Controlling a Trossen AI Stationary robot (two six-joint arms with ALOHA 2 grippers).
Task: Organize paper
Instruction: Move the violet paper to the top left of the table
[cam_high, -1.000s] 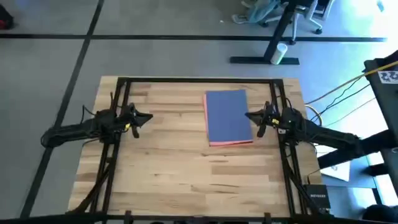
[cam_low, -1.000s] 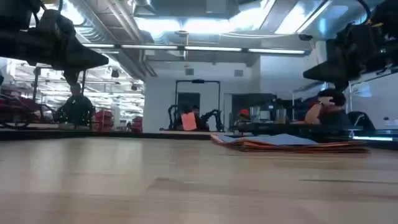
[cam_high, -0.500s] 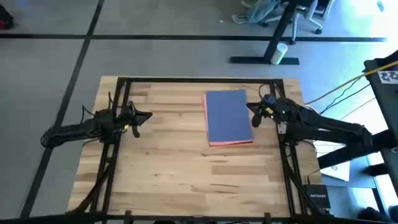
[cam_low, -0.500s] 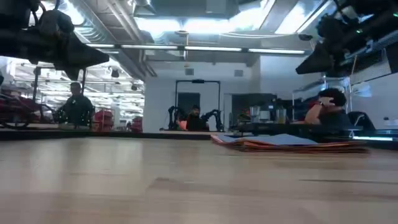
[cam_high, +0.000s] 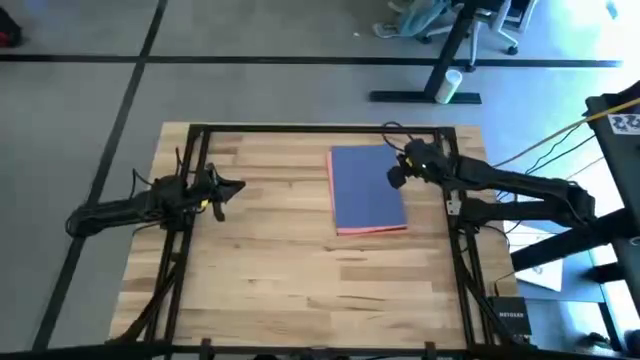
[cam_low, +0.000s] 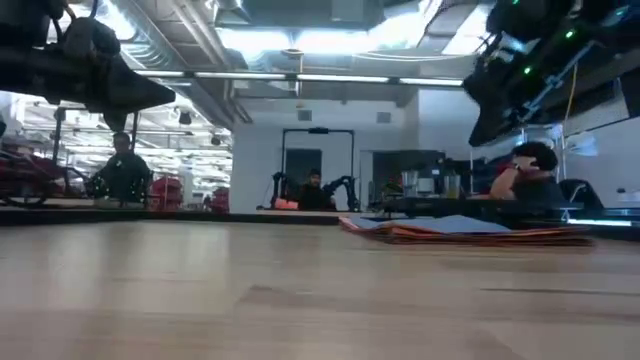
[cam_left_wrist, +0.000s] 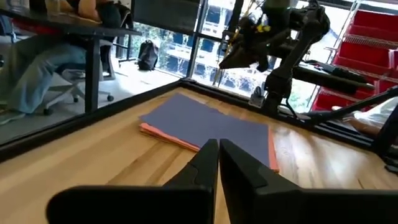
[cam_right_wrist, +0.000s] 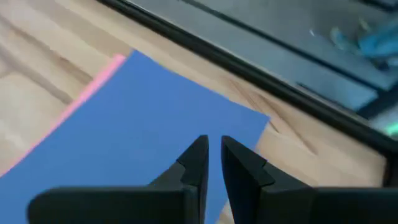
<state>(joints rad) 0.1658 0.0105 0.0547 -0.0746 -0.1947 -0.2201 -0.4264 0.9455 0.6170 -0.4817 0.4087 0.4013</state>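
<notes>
The paper (cam_high: 366, 187) lies flat on the right half of the wooden table as one stack. A blue sheet is on top, with pink and orange edges (cam_high: 372, 230) showing at its near side. It also shows in the low view as the paper (cam_low: 465, 230) and in the left wrist view as the paper (cam_left_wrist: 205, 124). My right gripper (cam_high: 395, 177) hovers above the stack's far right part, tipped downward and shut, touching nothing; its wrist view looks down on the blue sheet (cam_right_wrist: 143, 124). My left gripper (cam_high: 238, 187) hangs shut in the air at the table's left.
A black frame (cam_high: 320, 128) runs along the table's far edge and down both sides. Bare wood (cam_high: 280, 260) lies left of and nearer than the stack. Beyond the table are a desk leg (cam_high: 440, 75), chairs and people in the room.
My right gripper has gone toward the table's far edge and a little left, from beside the stack's right edge to above its far right part, and has tipped its fingers downward. The paper has not moved.
</notes>
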